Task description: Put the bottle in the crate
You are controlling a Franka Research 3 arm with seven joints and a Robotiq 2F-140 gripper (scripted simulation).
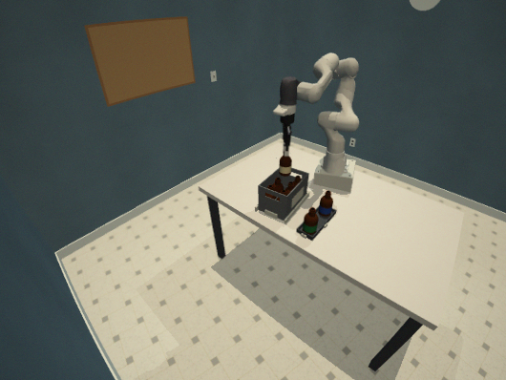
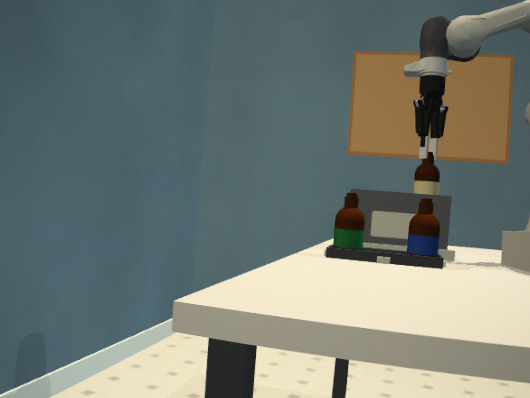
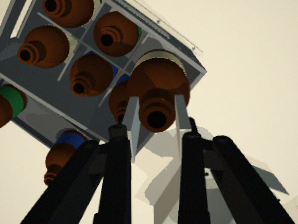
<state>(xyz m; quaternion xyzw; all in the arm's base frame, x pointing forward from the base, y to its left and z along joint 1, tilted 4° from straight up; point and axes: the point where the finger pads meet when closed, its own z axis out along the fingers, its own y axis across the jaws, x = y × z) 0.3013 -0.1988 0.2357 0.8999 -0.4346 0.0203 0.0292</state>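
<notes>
gripper [image 1: 286, 152] [image 2: 429, 150] [image 3: 157, 108] clamped on neck of brown glossy btl w/ cream label [image 1: 285, 164] [image 2: 427, 175] [image 3: 159, 82], upright, round-shouldered, over boxy gray crate [image 1: 297, 198] [image 2: 400, 200] [image 3: 60, 112]; flat dark tray [image 1: 312, 237] [image 2: 382, 255] nearby.

Looks like a robotics lab or test room: white jointed robot arm [image 1: 346, 93] [image 2: 492, 22] on a pale block-shaped base [image 1: 331, 181] [image 2: 515, 250], bolted-down look unclear. Long off-white rectangular table [image 1: 382, 229] [image 2: 350, 295], plain blue walls [image 1: 239, 38] [image 2: 125, 125], brown rectangular board [image 1: 143, 59] [image 2: 385, 105], cream dotted floor [image 1: 191, 310] [image 2: 280, 380].
</notes>
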